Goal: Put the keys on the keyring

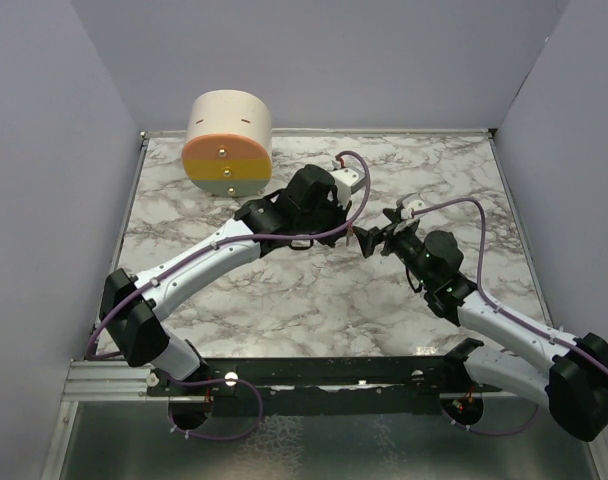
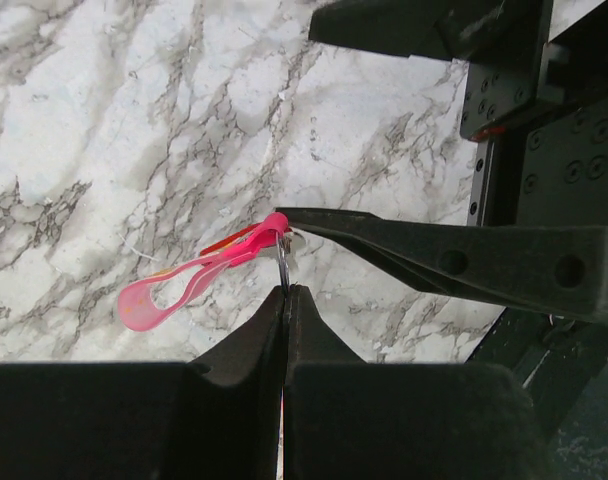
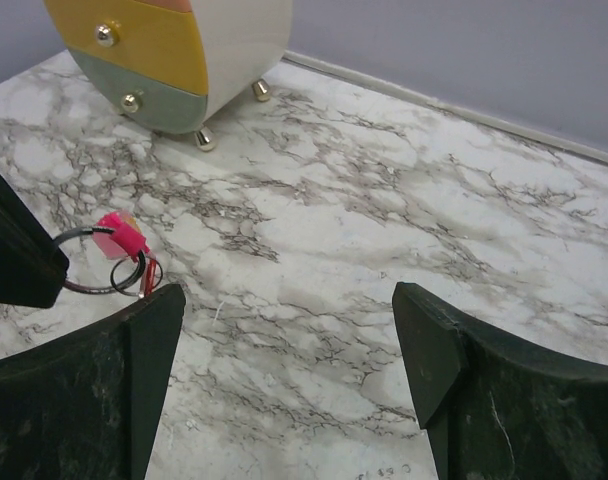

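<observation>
My left gripper (image 2: 286,293) is shut on the keyring's thin dark ring (image 2: 283,262), holding it above the marble. The bright-pink strip (image 2: 184,284) hangs off the ring to the left. In the right wrist view the ring (image 3: 127,272) shows beside a thin red key (image 3: 147,281), which sits against the ring; whether it is threaded on I cannot tell. My right gripper (image 3: 284,300) is open and wide, and its left fingertip (image 3: 156,318) is right next to the ring and key. From above, both grippers meet mid-table, the right gripper (image 1: 370,239) facing the left arm's wrist.
A round cream drawer unit (image 1: 229,141) with orange and yellow drawer fronts stands at the back left of the marble table (image 1: 284,290). Grey walls close in the table on three sides. Purple cables loop over both arms.
</observation>
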`<act>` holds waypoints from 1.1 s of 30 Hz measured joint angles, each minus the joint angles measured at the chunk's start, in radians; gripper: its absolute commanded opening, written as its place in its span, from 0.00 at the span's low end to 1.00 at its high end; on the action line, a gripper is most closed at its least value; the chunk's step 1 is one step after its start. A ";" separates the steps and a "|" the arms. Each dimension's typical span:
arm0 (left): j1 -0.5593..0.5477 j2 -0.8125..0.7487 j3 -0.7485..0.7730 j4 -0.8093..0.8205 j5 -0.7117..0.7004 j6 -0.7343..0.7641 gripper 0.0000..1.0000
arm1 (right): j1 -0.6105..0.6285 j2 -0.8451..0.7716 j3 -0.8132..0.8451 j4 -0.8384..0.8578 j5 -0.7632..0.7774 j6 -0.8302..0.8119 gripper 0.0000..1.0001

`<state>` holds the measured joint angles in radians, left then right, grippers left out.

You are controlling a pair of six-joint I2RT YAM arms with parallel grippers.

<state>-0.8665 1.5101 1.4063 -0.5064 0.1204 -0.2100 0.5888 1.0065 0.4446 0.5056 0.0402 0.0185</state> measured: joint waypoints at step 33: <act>0.008 0.051 0.131 0.002 -0.047 0.027 0.00 | 0.000 0.074 0.040 -0.043 -0.037 0.012 0.87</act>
<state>-0.8585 1.5616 1.5372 -0.5041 0.0738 -0.1833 0.5888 1.0805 0.4850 0.4629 0.0036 0.0307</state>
